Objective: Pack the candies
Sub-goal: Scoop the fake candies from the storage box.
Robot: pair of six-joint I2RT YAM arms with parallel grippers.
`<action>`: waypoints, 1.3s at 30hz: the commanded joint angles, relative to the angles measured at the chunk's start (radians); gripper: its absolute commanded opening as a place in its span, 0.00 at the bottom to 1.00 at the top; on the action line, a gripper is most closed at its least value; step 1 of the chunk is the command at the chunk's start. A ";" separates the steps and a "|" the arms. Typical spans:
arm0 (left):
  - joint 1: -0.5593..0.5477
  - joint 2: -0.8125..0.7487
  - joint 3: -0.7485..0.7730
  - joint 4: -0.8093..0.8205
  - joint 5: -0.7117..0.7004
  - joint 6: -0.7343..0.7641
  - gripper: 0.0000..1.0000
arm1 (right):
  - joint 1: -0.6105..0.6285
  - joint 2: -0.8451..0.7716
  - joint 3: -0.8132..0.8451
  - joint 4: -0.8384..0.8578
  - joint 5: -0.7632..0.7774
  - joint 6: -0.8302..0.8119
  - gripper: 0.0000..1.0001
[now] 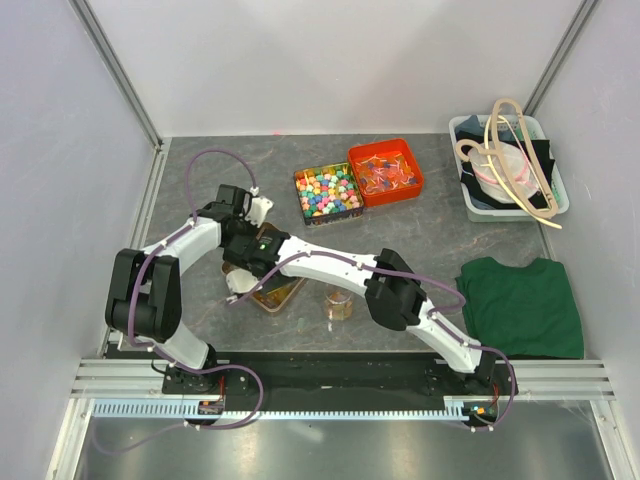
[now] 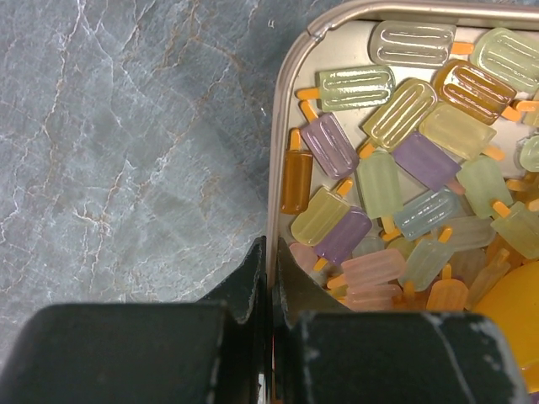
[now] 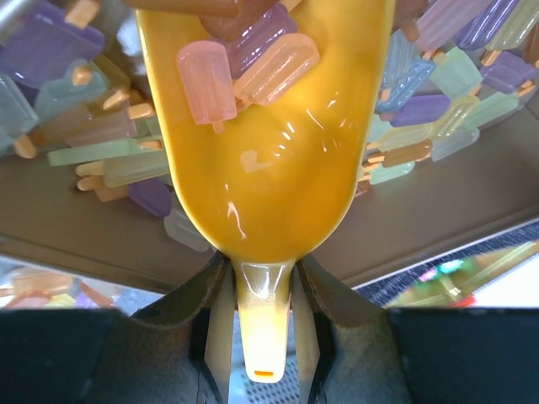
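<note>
The candies [image 2: 396, 181] are flat, translucent, popsicle-shaped pieces in pale green, yellow, purple, pink and orange. They lie heaped in a shallow metal tin [image 2: 282, 126], which shows near the table's front left in the top view [image 1: 275, 293]. My left gripper [image 2: 271, 261] is shut on the tin's rim, one finger outside and one inside. My right gripper [image 3: 263, 337] is shut on the handle of a yellow scoop [image 3: 261, 168]. The scoop's bowl is down in the tin among the candies [image 3: 438, 109], with a few pieces [image 3: 244, 63] resting in it.
A small clear jar [image 1: 338, 305] stands just right of the tin. Behind are a box of bright candies [image 1: 327, 192] and a red box [image 1: 386, 172]. A pale bin with hangers [image 1: 508, 165] sits back right, and a green cloth [image 1: 522, 305] lies front right.
</note>
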 commanded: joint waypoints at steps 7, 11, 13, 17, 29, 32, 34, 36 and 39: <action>0.001 -0.066 -0.007 0.074 -0.026 -0.079 0.02 | -0.093 0.089 0.102 -0.074 -0.466 0.146 0.00; 0.001 -0.068 -0.012 0.080 -0.022 -0.079 0.02 | -0.129 0.046 0.050 -0.024 -0.548 0.175 0.00; 0.001 -0.069 -0.012 0.080 -0.022 -0.079 0.02 | -0.150 0.025 0.018 0.013 -0.569 0.194 0.00; 0.001 -0.069 -0.015 0.081 -0.025 -0.079 0.02 | -0.168 -0.005 -0.038 0.077 -0.537 0.226 0.00; 0.002 -0.065 -0.028 0.097 -0.026 -0.084 0.02 | -0.253 -0.161 -0.214 0.225 -0.667 0.276 0.00; 0.002 -0.062 -0.027 0.094 -0.014 -0.089 0.02 | -0.277 -0.206 -0.281 0.288 -0.707 0.292 0.00; 0.004 -0.058 -0.027 0.097 -0.007 -0.089 0.02 | -0.288 -0.236 -0.326 0.338 -0.729 0.301 0.00; 0.004 -0.060 -0.027 0.095 -0.005 -0.087 0.02 | -0.297 -0.262 -0.366 0.384 -0.741 0.310 0.00; 0.004 -0.057 -0.027 0.097 0.000 -0.089 0.02 | -0.297 -0.278 -0.398 0.433 -0.740 0.321 0.00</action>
